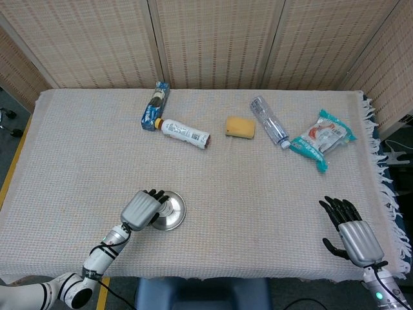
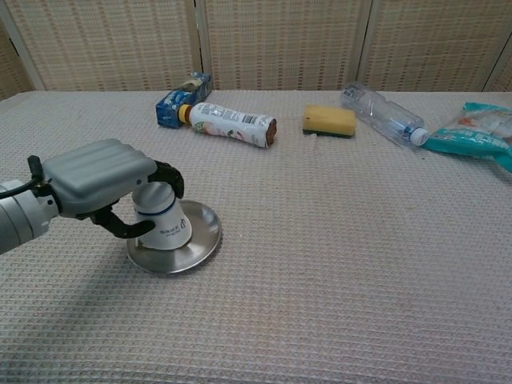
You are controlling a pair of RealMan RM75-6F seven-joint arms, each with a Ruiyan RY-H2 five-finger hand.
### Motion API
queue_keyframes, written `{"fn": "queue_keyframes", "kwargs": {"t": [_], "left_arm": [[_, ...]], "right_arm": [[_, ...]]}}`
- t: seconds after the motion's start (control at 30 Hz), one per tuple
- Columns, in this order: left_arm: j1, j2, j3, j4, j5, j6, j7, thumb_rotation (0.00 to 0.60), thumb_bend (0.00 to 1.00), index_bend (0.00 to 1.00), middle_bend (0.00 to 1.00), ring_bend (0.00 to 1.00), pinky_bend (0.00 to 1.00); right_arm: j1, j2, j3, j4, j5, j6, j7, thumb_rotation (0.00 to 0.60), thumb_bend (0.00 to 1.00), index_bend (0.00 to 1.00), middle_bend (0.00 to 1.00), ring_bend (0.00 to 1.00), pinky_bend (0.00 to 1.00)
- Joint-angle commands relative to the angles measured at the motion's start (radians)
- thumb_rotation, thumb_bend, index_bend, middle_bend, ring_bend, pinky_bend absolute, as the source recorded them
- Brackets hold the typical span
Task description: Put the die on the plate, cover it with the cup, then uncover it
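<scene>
1. Left hand (image 2: 100, 176) held the cup (image 2: 160, 218), fingers wrapped round it.
2. Cup sat upside down on the plate (image 2: 200, 238), near table (image 2: 336, 240) front.
3. Die hidden, can't tell where.
4. Right hand (image 1: 352, 232) was spread, holding nothing.

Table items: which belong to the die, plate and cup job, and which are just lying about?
Job: left hand gripping the upside-down cup on the plate; die not visible.

Lying about: blue box, white bottle, yellow sponge, clear bottle, teal packet. Right hand idle.
</scene>
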Motion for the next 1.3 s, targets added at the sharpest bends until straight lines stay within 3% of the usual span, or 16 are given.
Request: {"fn": "queue_keyframes", "kwargs": {"t": [0.03,0.47,0.87,1.0,1.13,1.23,1.3], "left_arm": [[0.003,0.002,0.002,-0.006,0.005,0.006,-0.001,0.6,0.45,0.43,0.55,0.41,0.67],[0.056,0.121,-0.03,-0.04,-0.038,0.08,-0.041,0.6,0.45,0.43,0.55,0.41,0.67],[0.094,0.138,-0.022,0.094,-0.104,0.043,-0.153,0.6,0.44,0.41,0.52,0.41,0.58],[0.095,0.147,-0.012,0.097,-0.109,0.011,-0.191,0.6,0.41,0.24,0.33,0.29,0.53],[0.087,0.161,-0.004,0.086,-0.128,-0.04,-0.208,0.6,0.4,0.04,0.15,0.14,0.37],[0.089,0.165,-0.008,0.082,-0.138,-0.048,-0.224,0.6,0.36,0.0,0.03,0.02,0.2],[0.095,0.164,-0.014,0.079,-0.118,-0.019,-0.253,0.6,0.33,0.0,0.0,0.0,0.13]], "right_arm": [[0.0,0.0,0.0,0.0,0.001,-0.001,0.0,0.6,0.22,0.0,0.0,0.0,0.0],[-0.002,0.003,0.0,-0.001,0.0,0.004,0.004,0.6,0.22,0.0,0.0,0.0,0.0],[-0.005,-0.005,0.0,-0.006,0.002,0.005,-0.016,0.6,0.22,0.0,0.0,0.0,0.0],[-0.003,-0.008,0.001,-0.006,0.006,0.001,-0.022,0.6,0.22,0.0,0.0,0.0,0.0],[-0.003,-0.01,0.0,-0.006,0.006,-0.001,-0.025,0.6,0.22,0.0,0.0,0.0,0.0],[-0.005,-0.01,0.0,-0.006,0.006,0.003,-0.025,0.6,0.22,0.0,0.0,0.0,0.0],[-0.005,-0.009,0.0,-0.007,0.005,0.004,-0.026,0.6,0.22,0.0,0.0,0.0,0.0]]}}
